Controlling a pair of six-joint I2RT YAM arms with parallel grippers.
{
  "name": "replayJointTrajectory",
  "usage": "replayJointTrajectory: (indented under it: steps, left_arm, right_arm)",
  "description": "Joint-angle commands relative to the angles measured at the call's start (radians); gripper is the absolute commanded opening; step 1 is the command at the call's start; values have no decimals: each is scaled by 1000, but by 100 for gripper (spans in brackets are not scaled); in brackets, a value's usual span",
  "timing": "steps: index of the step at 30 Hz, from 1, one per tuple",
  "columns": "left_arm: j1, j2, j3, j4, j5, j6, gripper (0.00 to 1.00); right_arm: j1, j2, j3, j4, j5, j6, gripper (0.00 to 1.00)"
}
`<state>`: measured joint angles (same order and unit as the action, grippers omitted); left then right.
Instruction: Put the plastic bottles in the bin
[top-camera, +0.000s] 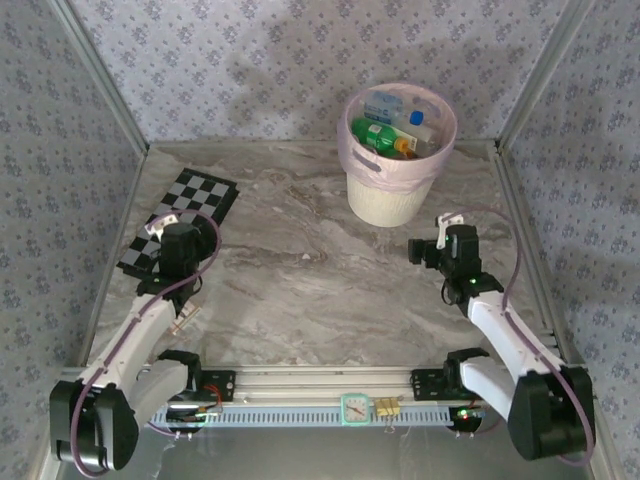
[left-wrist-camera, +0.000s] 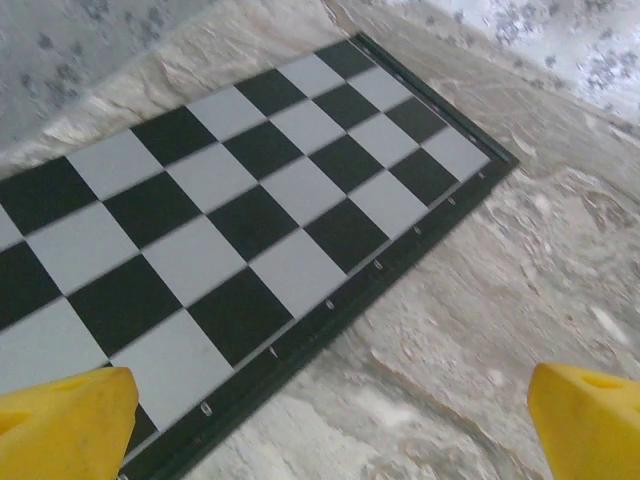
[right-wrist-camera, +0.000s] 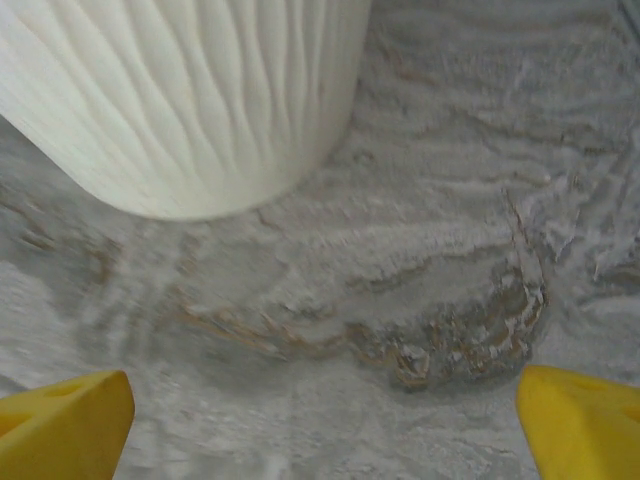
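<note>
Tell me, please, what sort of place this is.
Probably a robot test cell: patterned panels box in a marble-look table, two arms are bolted to a rail, and the bin and checkered board look like props.

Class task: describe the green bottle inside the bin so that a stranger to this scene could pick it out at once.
Find the round white bin with its pink liner, at the far side of the marble table. In its open top, the green bottle lies on its side near the left rim. Its neighbours are clear bottles with blue labels.
</note>
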<state>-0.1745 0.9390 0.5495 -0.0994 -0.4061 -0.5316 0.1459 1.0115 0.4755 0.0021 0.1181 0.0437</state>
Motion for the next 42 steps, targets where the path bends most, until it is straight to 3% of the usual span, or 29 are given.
replayJointTrajectory:
  steps: [1,5,10,14,18,20,31,33,35,37,42]
  left_arm:
    - [4,37,-23,127,-157,106,100]
    - [4,167,-29,249,-269,240,98]
    - [4,341,-37,423,-327,376,98]
    - [4,461,-92,685,-289,481,99]
    - [13,539,-83,814,-152,546,99]
    - [18,590,-65,830,-110,563,99]
    - [125,558,-132,886,96,476,99]
    - [137,617,-174,1039,96,477,99]
    - [126,585,-161,945,103,479,99]
    - [119,611,-183,1033,95,499,100]
    - [121,597,-168,981,96,489,100]
  right_arm:
    - [-20,90,-42,278,31,-79,100]
    - [-34,268,-81,555,28,-94,100]
    - [-33,437,10,590,58,-194,100]
    - [-80,457,3,617,23,-152,100]
    - [-188,534,-110,896,-74,-40,100]
    - [-189,504,-93,807,-64,-44,100]
    - [-170,513,-93,830,-25,-56,100]
    - [-161,513,-92,830,-3,-60,100]
    - [-160,513,-91,830,-3,-61,100]
    - [-159,514,-91,831,-2,-61,100]
    - [-160,512,-93,830,-2,-61,100]
